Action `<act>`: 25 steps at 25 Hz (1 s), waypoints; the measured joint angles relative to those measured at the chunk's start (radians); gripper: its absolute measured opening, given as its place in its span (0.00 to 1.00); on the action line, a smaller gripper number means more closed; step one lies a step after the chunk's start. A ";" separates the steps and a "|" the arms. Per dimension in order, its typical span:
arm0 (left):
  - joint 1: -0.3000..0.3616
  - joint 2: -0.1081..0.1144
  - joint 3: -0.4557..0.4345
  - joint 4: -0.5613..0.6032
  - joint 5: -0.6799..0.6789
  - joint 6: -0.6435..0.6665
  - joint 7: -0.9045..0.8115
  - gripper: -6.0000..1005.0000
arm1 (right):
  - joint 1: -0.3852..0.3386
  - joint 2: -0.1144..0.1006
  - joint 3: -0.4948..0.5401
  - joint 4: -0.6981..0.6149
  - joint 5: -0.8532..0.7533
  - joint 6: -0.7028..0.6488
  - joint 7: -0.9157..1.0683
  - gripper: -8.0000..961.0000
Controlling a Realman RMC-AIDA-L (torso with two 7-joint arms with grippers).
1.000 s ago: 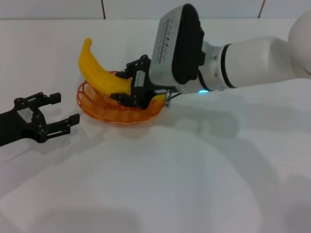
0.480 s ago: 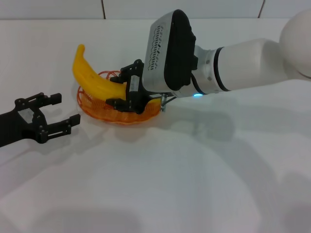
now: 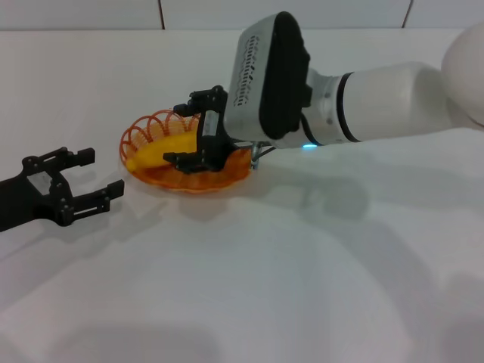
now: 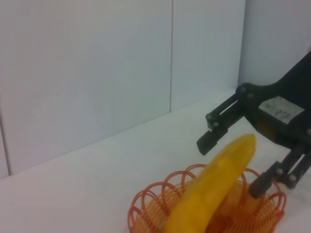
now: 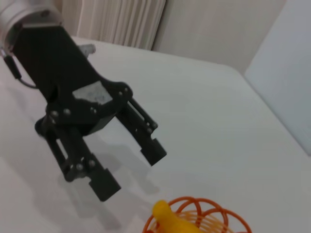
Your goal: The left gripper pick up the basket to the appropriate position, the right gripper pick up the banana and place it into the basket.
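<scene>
Banana (image 3: 162, 148) now lies down inside the basket (image 3: 227, 172); half a second ago it leaned steeply, its far end well above the rim toward 11 o'clock, and a second ago it stood higher still. From my head camera it rests low across the orange wire, one end at the rim's 9 o'clock side, the other hidden behind the right gripper (image 3: 195, 134).

That gripper hangs over the basket's 3 o'clock half with its black fingers spread wide, one above the fruit and one below it. In the left wrist view the right gripper (image 4: 233, 158) straddles the banana (image 4: 211, 194) with visible gaps on both sides, so I read it as released, holding nothing. Earlier the fingers were clamped on the fruit. The white forearm with its cyan light (image 3: 305, 147) has barely shifted.

The basket sits on the white table (image 3: 249, 280) where it sat in both earlier frames.

The left gripper (image 3: 85, 180) hovers above the table at the basket's 8 o'clock, near but apart from the rim, unchanged from before. Its fingers (image 5: 148, 141) are parted and empty in the right wrist view, pointing at the basket (image 5: 214, 221) with the banana's tip (image 5: 163, 213) showing above the rim.
</scene>
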 joint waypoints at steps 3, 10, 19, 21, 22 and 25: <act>0.001 0.000 0.000 0.000 0.000 0.000 0.000 0.80 | -0.041 -0.007 0.012 -0.055 0.000 -0.014 0.008 0.76; 0.004 0.000 0.000 0.001 0.001 0.001 0.000 0.80 | -0.132 -0.009 0.233 -0.145 0.000 -0.324 -0.036 0.77; 0.015 -0.001 -0.006 0.002 -0.001 0.004 0.029 0.80 | -0.208 -0.009 0.474 -0.135 0.042 -0.529 -0.133 0.77; 0.018 -0.002 -0.008 0.002 -0.003 0.005 0.036 0.80 | -0.222 -0.009 0.487 -0.134 0.043 -0.529 -0.138 0.77; 0.019 -0.002 -0.008 0.002 -0.004 0.006 0.037 0.80 | -0.228 -0.009 0.491 -0.131 0.042 -0.529 -0.141 0.76; 0.021 -0.003 -0.008 0.003 -0.007 0.007 0.038 0.80 | -0.238 -0.009 0.504 -0.108 0.040 -0.532 -0.154 0.76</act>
